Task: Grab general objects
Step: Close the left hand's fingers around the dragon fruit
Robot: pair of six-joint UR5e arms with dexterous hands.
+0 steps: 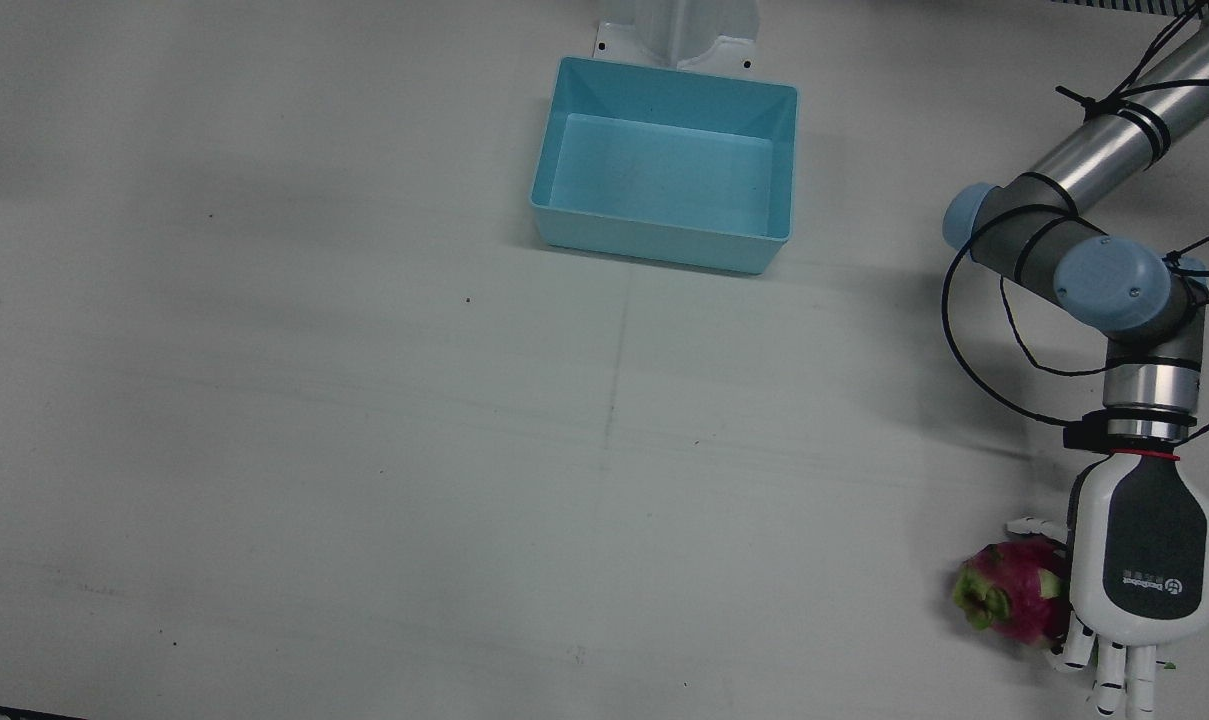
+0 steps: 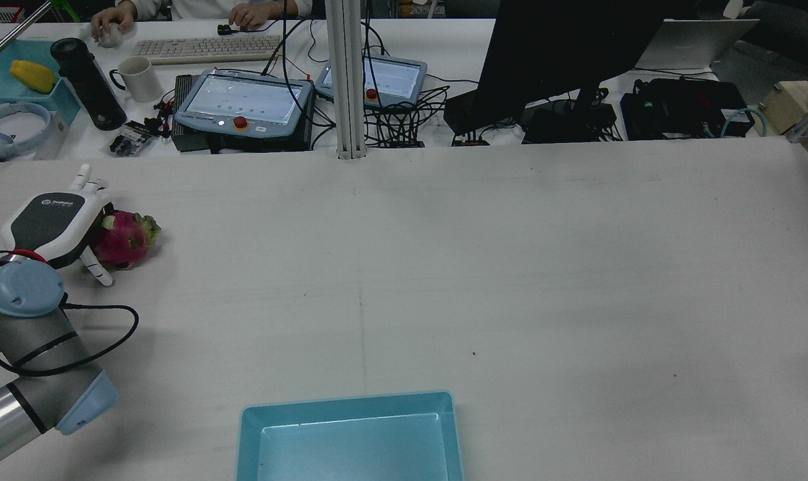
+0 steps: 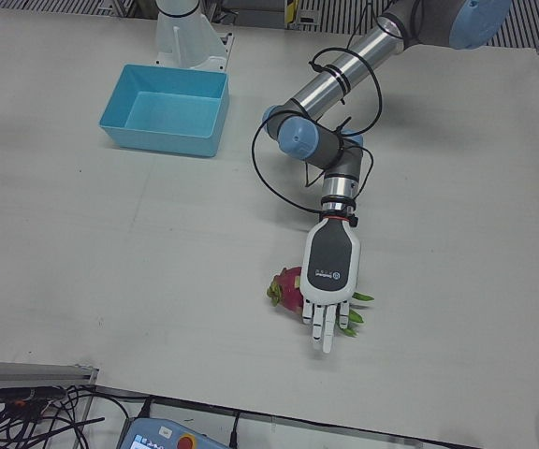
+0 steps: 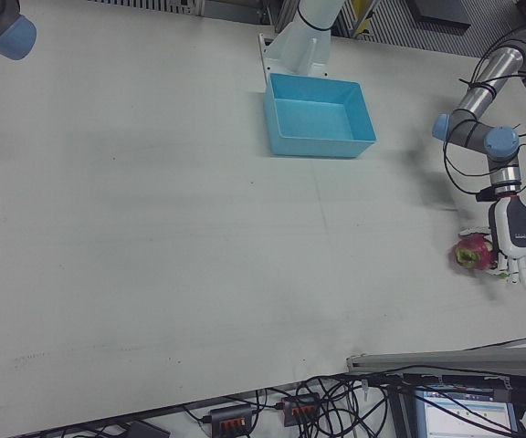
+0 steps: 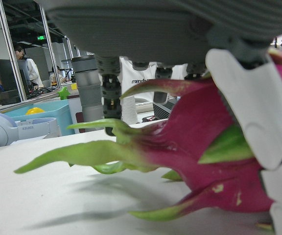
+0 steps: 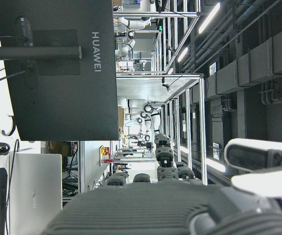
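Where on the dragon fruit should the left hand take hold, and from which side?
Probably around the dragon fruit's round pink body, from above, where the left hand lies. It lies on its side on the table, and its thin green scales offer poor purchase.

blue bin far off, table open

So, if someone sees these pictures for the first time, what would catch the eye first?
Probably the pink dragon fruit with green tips, near the table's edge on the operators' side. The left robot hand lies over it, fingers extended past it. Next, the empty blue bin at the robot's side of the table.
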